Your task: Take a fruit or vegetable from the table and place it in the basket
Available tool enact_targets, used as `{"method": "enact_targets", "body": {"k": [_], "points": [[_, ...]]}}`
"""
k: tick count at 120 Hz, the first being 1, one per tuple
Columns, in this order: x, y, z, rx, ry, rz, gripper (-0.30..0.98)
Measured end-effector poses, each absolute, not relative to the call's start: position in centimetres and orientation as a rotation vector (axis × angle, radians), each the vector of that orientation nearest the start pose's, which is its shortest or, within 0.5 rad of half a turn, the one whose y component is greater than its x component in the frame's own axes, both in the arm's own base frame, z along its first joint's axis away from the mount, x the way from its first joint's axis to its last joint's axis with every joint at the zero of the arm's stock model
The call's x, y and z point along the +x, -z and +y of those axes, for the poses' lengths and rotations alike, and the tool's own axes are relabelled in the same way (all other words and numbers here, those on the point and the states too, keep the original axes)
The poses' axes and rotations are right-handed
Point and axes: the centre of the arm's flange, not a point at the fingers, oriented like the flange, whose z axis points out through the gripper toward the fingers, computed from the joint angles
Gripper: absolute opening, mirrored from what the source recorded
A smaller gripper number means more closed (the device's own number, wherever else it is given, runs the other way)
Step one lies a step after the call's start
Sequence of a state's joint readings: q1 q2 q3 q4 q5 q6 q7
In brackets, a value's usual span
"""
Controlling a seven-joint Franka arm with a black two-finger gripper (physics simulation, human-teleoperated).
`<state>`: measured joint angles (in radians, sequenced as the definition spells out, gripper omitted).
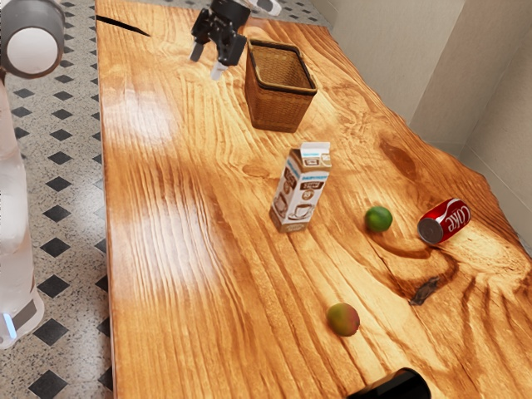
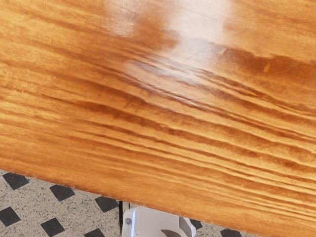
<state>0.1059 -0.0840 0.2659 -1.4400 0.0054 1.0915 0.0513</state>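
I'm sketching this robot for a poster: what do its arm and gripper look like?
The white arm has smooth, rounded segments, a grey joint with a round white cap, and a pale blue strip on its base. The two-finger gripper is mostly black and angular.

Stands on a white base with a blue light strip, at the exterior view's left edge. Rises to a grey-collared joint in the upper left corner. Carries the black gripper near that view's top, angled downward, with fingers parted. In the wrist view, reveals the same base at the lower edge.
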Motion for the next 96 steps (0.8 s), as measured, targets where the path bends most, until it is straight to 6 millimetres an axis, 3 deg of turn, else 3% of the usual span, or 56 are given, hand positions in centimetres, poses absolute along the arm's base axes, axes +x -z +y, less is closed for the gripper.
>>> {"method": "enact_targets", "body": {"k": [19,27,31,33,38,41,45,63,73,78,87,96], "points": [[46.9,-70.2,16.9,-3.143,-0.066,-0.404,0.67],[47.3,-70.5,17.8,-3.161,0.024,-0.417,0.67],[46.7,-73.1,18.7,-3.143,0.129,-0.439,0.67],[46.1,-76.0,18.6,-3.107,0.223,-0.437,0.67],[45.1,-82.0,15.8,-3.037,0.42,-0.353,0.67],[45.4,-83.4,13.3,-3.023,0.466,-0.274,0.67],[46.9,-83.5,10.1,-3.02,0.471,-0.168,0.67],[51.6,-79.7,-3.9,-3.041,0.369,0.284,0.67],[54.3,-75.2,-10.8,-3.028,0.253,0.483,0.67],[56.2,-72.5,-12.6,-3.021,0.196,0.529,0.66],[59.2,-68.0,-13.9,-3.017,0.118,0.564,0.67],[60.8,-64.9,-16.1,-3.012,0.082,0.624,0.67]]}}
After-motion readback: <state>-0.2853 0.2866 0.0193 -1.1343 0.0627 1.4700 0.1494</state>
